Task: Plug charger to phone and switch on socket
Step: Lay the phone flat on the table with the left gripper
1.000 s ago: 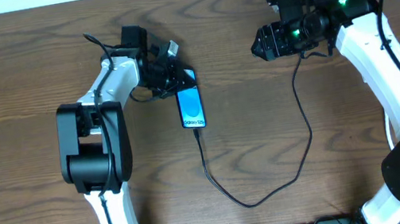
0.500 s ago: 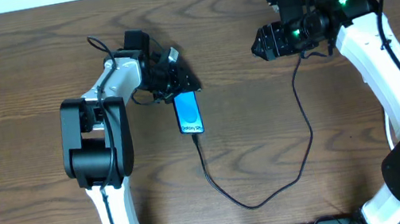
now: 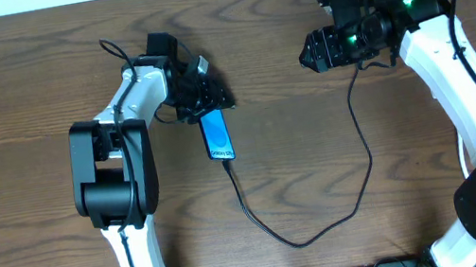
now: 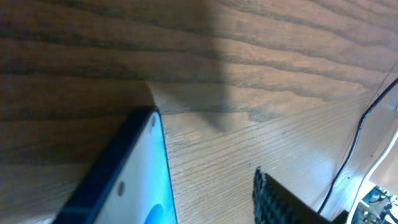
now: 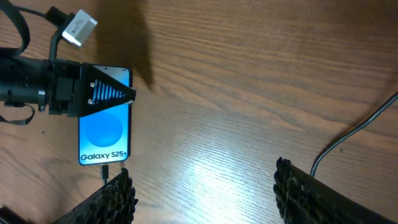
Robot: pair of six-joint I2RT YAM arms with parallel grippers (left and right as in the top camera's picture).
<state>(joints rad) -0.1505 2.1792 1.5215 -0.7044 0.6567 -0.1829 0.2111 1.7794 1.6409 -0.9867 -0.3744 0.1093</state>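
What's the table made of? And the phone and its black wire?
The table looks like dark wood or a wood-look top: grain lines, slight sheen. The phone front seems to be smooth glass, glowing blue, in a dark frame. The wire looks like rubbery plastic, bending loosely.

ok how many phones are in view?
1. The phone lies flat on the table left of centre, its top end at the left gripper, the charger running from its bottom end. None seems hidden.

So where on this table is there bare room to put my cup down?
Bare wood lies between the phone and the rising stretch of the charger cable, and left of the left arm. It is crowded at the phone's top end, where the left gripper sits.
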